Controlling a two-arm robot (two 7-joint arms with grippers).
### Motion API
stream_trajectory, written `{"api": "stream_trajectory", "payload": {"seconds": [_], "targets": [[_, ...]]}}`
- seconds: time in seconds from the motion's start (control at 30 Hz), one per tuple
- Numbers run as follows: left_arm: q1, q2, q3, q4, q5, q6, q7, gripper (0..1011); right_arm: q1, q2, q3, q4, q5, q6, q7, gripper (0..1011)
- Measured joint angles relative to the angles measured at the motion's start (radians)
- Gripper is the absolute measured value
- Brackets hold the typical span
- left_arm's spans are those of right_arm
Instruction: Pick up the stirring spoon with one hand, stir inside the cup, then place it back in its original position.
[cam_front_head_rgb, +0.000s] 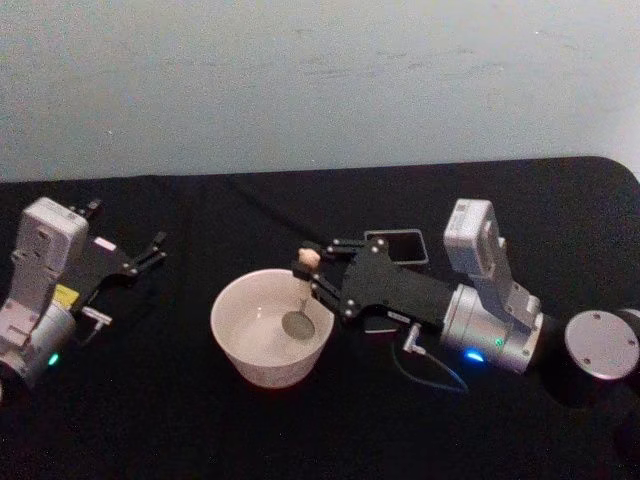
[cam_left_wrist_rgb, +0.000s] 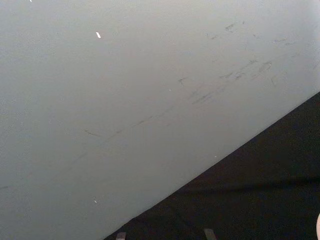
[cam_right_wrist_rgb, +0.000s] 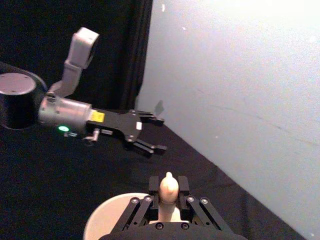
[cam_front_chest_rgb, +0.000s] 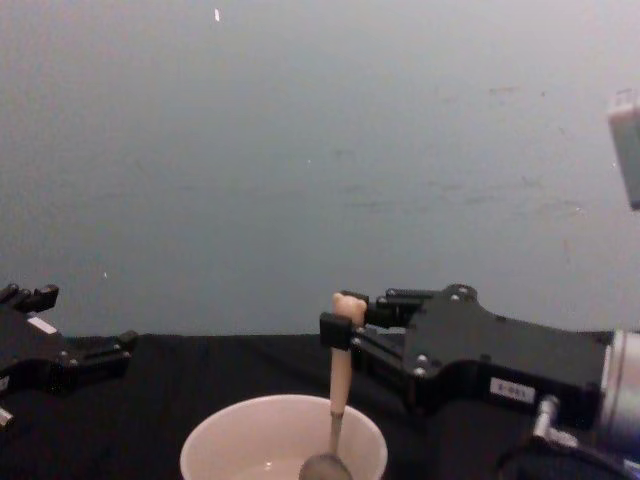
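Pinching the stirring spoon (cam_front_head_rgb: 302, 292) (cam_front_chest_rgb: 338, 385) (cam_right_wrist_rgb: 168, 191) with the right gripper (cam_front_head_rgb: 308, 272) (cam_front_chest_rgb: 345, 322) (cam_right_wrist_rgb: 169, 188), squeezing in narrow on the beige handle just under the little bear head. Reaching in from the right side of the desk (cam_front_head_rgb: 180, 430) to do it, hovering above the right-hand rim of the cup (cam_front_head_rgb: 232, 298) (cam_front_chest_rgb: 225, 445) (cam_right_wrist_rgb: 102, 216).

Holding the spoon pretty much upright, running its long axis top to bottom. Pointing the bear end up and the shiny round bowl down into the cup, leaning the top just a touch toward the right. Dipping that metal bowl low inside the cup, near the bottom, though honestly can't tell about actual contact.

Parking the cup roughly mid-desk, a bit toward the front edge. Sitting the dark square holder (cam_front_head_rgb: 396, 234) just behind the gripper's black body, toward the back edge.

Hanging the left gripper (cam_front_head_rgb: 130, 228) (cam_right_wrist_rgb: 159, 129) (cam_front_chest_rgb: 80, 325) over the left side of the desk, well apart from the cup, spreading wide and gripping nothing.
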Motion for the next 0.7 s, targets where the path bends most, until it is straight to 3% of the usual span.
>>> {"api": "stream_trajectory", "payload": {"seconds": [0.37,0.57,0.7], "targets": [[0.0,0.0,0.0,0.0,0.0,0.0,0.0,1001,-0.033,0.025,-0.027,-0.065,0.045,0.019,0.044,214],[0.0,0.0,0.0,0.0,0.0,0.0,0.0,1001,-0.018,0.003,-0.044,-0.052,0.045,0.017,0.041,214],[0.0,0.0,0.0,0.0,0.0,0.0,0.0,1001,0.013,-0.032,-0.055,-0.009,0.026,0.009,0.016,214]]}}
